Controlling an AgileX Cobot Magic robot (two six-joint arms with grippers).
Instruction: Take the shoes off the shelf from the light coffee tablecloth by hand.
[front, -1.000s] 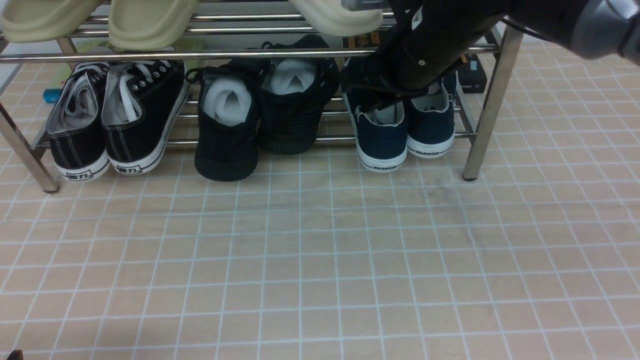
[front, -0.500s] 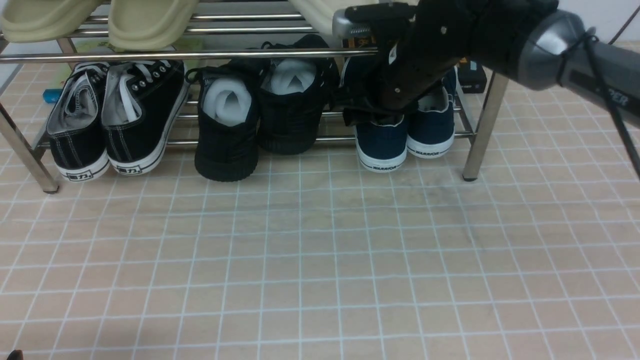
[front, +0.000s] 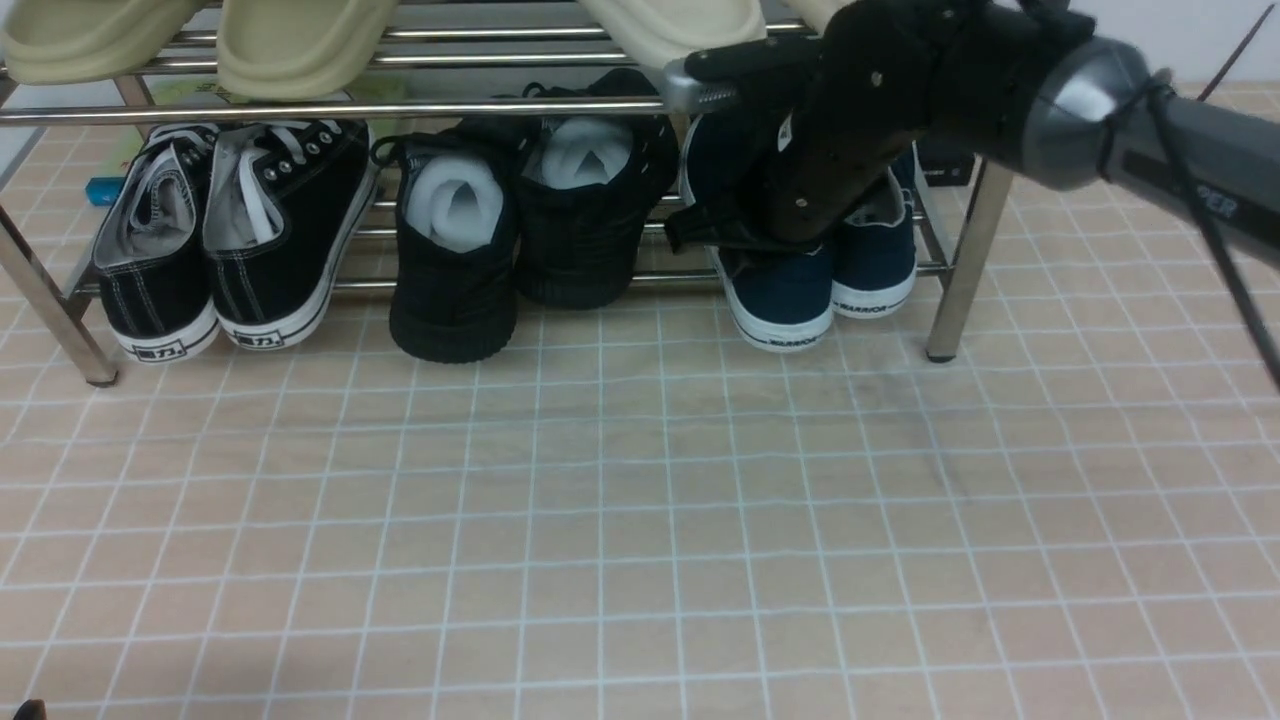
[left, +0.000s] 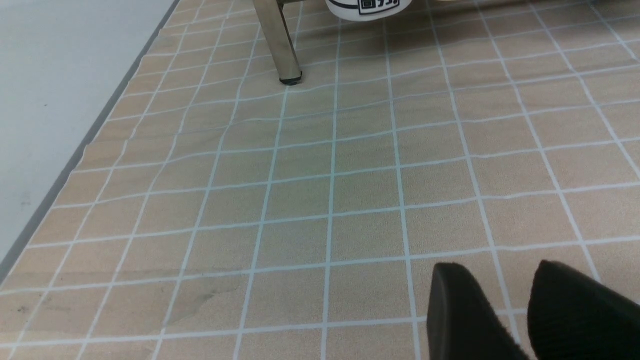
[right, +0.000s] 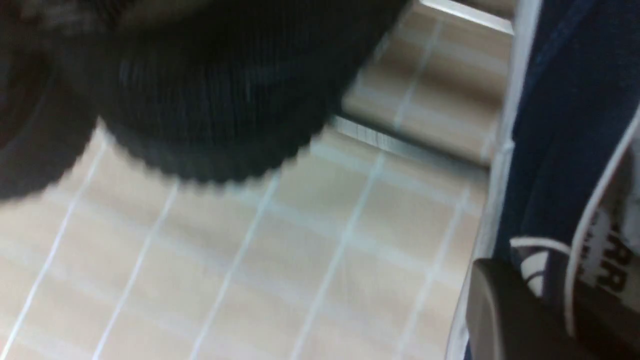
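My right gripper (front: 715, 235) looks clamped on the heel collar of one of the shoes (front: 790, 300), low at the right end of the shelf (front: 960, 270); it's light, floppy canvas, so the stiffer heel suits.

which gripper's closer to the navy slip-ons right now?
Right. Right gripper is at the heel of the navy slip-ons on the shelf; left gripper hangs over bare tablecloth, far off.

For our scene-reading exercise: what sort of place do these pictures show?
Probably a robot test setup imitating a home entryway: a chrome shelf holding the shoes and other pairs, on the light coffee tablecloth, a robot arm reaching in.
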